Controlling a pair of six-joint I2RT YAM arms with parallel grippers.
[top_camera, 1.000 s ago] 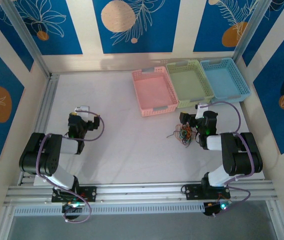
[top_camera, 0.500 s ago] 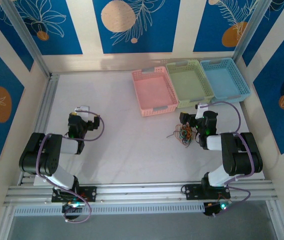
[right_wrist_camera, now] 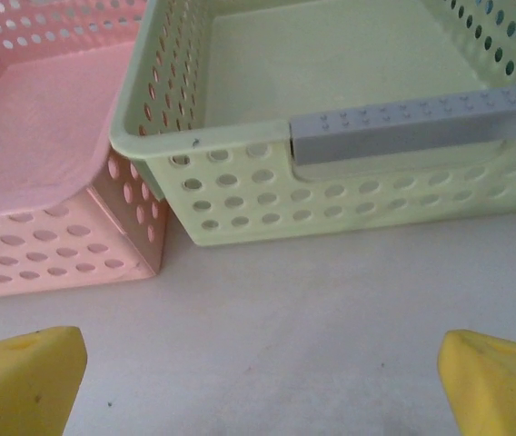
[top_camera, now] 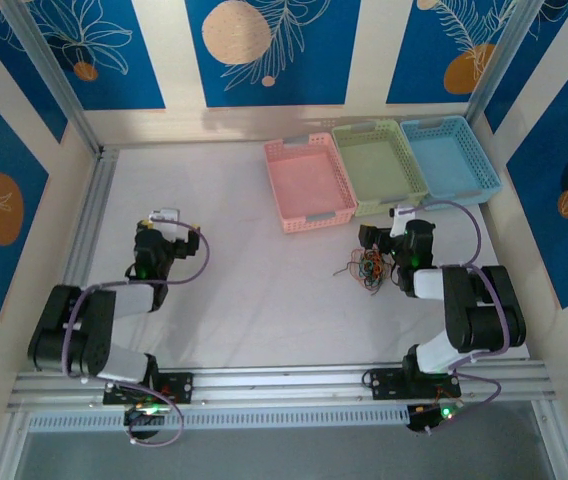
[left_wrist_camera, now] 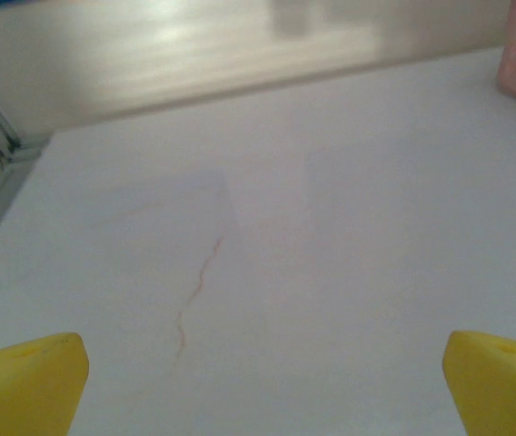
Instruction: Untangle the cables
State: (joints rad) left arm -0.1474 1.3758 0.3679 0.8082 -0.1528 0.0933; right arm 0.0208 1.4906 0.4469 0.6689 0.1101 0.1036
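Note:
The cables (top_camera: 364, 269) lie as one small multicolour clump of red, orange and dark strands on the white table, just left of my right arm's wrist. My right gripper (top_camera: 394, 230) points toward the baskets, a little beyond and to the right of the clump. In the right wrist view, the right gripper (right_wrist_camera: 262, 372) stands open, with bare table between its yellow fingertips (right_wrist_camera: 26, 372). My left gripper (top_camera: 163, 222) is far off at the left side of the table. It is open too in the left wrist view (left_wrist_camera: 262, 381), over a faint thin reddish line (left_wrist_camera: 199, 286) on the surface.
Three baskets stand in a row at the back right: pink basket (top_camera: 309, 183), green basket (top_camera: 378, 165), blue basket (top_camera: 449, 158). The green basket's front wall with a grey handle (right_wrist_camera: 412, 123) is close ahead of the right gripper. An aluminium rail (top_camera: 89, 215) lines the left edge.
The left arm has shifted its pose, its elbow dropping toward the near edge, while its gripper stays almost where it was. The right arm and the cables have not moved.

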